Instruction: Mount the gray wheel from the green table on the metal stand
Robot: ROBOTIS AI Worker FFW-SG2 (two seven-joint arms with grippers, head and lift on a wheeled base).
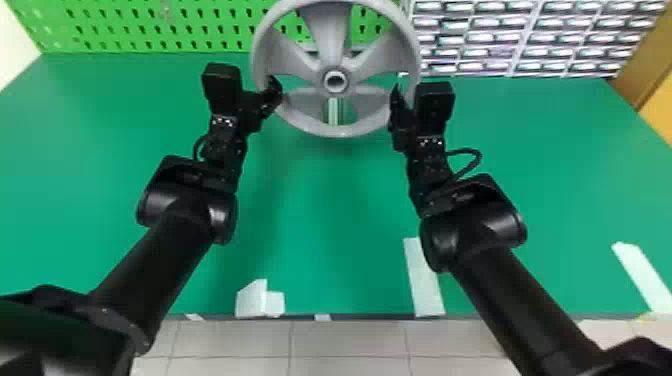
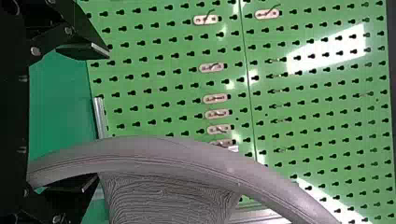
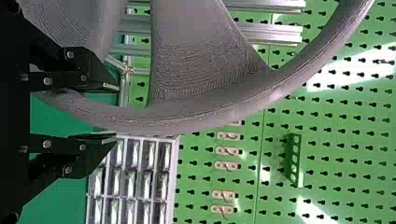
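Green pegboard (image 1: 150, 30) rises at twelve o'clock in the head view, behind the green table (image 1: 320, 215). Up there the gray wheel (image 1: 332, 47) stands raised, its face towards the robot and its axle line running away towards the metal stand (image 1: 333, 111), whose pale post shows at six o'clock from the hub. Opening the right gripper to let go of the wheel is, I judge, what matters next. Both grippers flank the rim about equally near: the left gripper (image 2: 100, 117) by half past eight, spread wide, its inner finger close to the rim and its outer one well apart; the right gripper (image 3: 112, 111) by half past three, drawn in and seemingly holding the rim. Whether the hub is seated (the wheel hides that joint) I can't tell.
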